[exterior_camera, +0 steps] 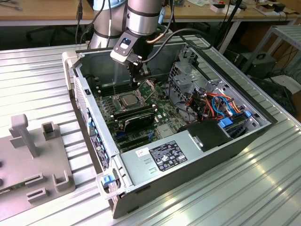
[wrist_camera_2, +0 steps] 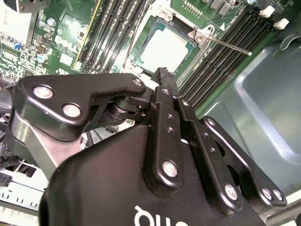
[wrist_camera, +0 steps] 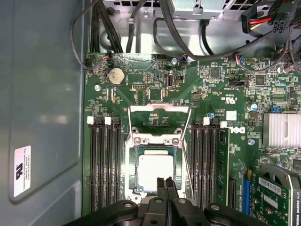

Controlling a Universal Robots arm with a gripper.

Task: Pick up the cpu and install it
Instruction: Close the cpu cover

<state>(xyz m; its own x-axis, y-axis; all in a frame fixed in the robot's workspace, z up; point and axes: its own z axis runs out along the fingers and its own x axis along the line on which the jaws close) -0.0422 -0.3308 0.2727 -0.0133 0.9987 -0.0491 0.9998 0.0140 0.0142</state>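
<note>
Now, pincer: the black metal pincer (wrist_camera: 165,182) has its fingers pressed together with nothing between them. In the exterior view it hangs in the upper middle of the frame (exterior_camera: 136,82).
Cpu: the flat square silver-grey cpu (wrist_camera: 154,170) lies in its socket, just under the fingertips and near the centre of the exterior frame (exterior_camera: 128,100). The tips do not touch it.
Step in hand: I judge this as seating the chip. I would use only light, straight-down force and check that it lies level inside the socket walls. A sideways push could harm the contacts beneath.
Socket: the square black socket with a metal frame (wrist_camera: 136,190) holds the cpu. Its hinged steel plate (wrist_camera: 160,123) stands open beyond it, and the thin steel lever (wrist_camera_2: 228,45) is swung free.
Slots: the long black memory slots (wrist_camera: 104,165) flanking the socket are bare except for one holding a green memory stick.
Case: the open grey metal computer case (exterior_camera: 221,150) holds the green motherboard (exterior_camera: 162,110), a silver power supply box (exterior_camera: 164,157) at lower middle, and orange and blue cables (exterior_camera: 216,101) at right.
Fixture: a grey plastic stand (exterior_camera: 28,155) sits at lower left, outside the case.
</note>
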